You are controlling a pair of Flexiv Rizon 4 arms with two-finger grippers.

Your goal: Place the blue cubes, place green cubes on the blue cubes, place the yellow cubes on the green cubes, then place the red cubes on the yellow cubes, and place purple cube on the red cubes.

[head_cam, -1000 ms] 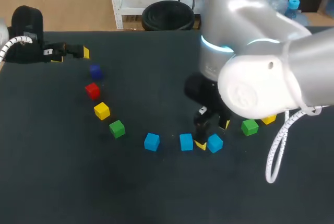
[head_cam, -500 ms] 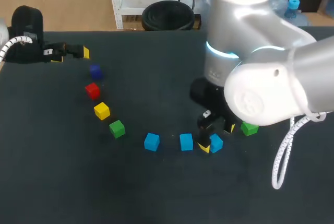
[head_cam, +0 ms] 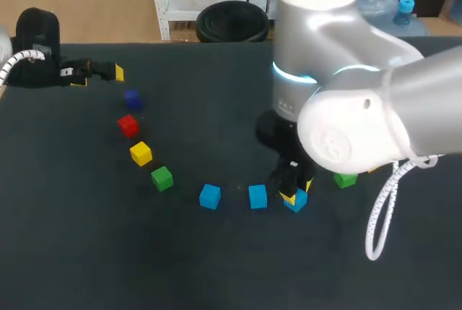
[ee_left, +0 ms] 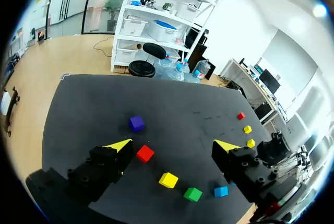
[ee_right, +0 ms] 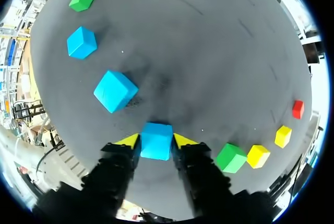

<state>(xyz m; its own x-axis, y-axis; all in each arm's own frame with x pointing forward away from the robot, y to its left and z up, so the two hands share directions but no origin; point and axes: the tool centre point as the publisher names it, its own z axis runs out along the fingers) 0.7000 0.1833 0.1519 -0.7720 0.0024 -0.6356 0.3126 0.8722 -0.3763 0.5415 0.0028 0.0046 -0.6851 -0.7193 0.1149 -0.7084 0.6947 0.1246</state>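
Note:
My right gripper [ee_right: 156,141] is shut on a light blue cube [ee_right: 156,140] that rests on the black table; both yellow tips press its sides. From above, this cube [head_cam: 297,201] shows just under the right gripper [head_cam: 294,191]. Two more blue cubes [head_cam: 258,196] [head_cam: 210,196] lie to its left, then a green cube [head_cam: 162,178], a yellow cube [head_cam: 141,153], a red cube [head_cam: 128,125] and a purple cube [head_cam: 131,97] in an arc. My left gripper [head_cam: 101,73] stands open at the far left; in its own view the left gripper [ee_left: 173,145] holds nothing.
Beside the right gripper lie a green cube [ee_right: 231,157], two yellow cubes [ee_right: 258,155] [ee_right: 283,136] and a red cube [ee_right: 298,109]. The green one [head_cam: 345,178] shows at the right in the head view, partly hidden by my right arm.
My right gripper has closed its fingers onto the rightmost blue cube. The right arm shifted slightly over it. The left arm has kept still.

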